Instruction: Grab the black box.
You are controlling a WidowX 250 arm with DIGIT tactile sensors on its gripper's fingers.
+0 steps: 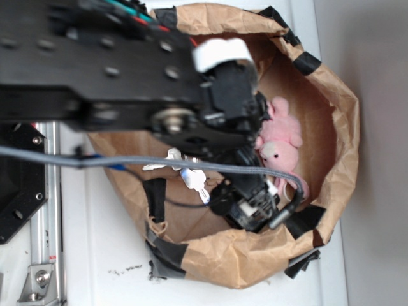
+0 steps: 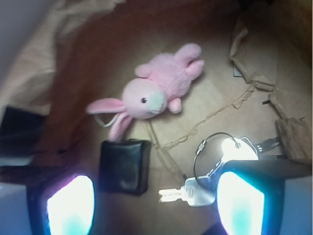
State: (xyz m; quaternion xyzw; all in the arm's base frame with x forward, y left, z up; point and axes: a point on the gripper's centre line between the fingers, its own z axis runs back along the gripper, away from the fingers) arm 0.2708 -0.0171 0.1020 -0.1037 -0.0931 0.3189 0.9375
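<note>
exterior view: the arm [image 1: 127, 70] reaches from the left over a crumpled brown paper bag [image 1: 338, 108] patched with black tape [image 1: 306, 62], which stands open upward on the white surface [image 1: 102, 248]. the hand [image 1: 255, 207] is down inside the bag near its lower rim, blurred in this view. a pink plush bunny [image 1: 280, 137] lies on the bag floor just beside the hand, toward the bag's far wall. a grey cable [image 1: 127, 162] runs across the arm.

wrist view: the hand [image 2: 155, 205] stands wide open, its two fingers [image 2: 68, 205] glaring white at the bottom left and bottom right of the view, and nothing is held between them. the black box [image 2: 124, 166] sits on the bag floor between the fingers, closer to the left one, apart from both. the bunny lies beyond the box, one ear reaching down to the box's far edge; whether it touches, cannot tell. a bunch of keys [image 2: 193, 193] on a wire ring [image 2: 211, 147] lies just beside the right finger, partly behind it. torn paper creases run across the bag floor toward the bag's right wall.
</note>
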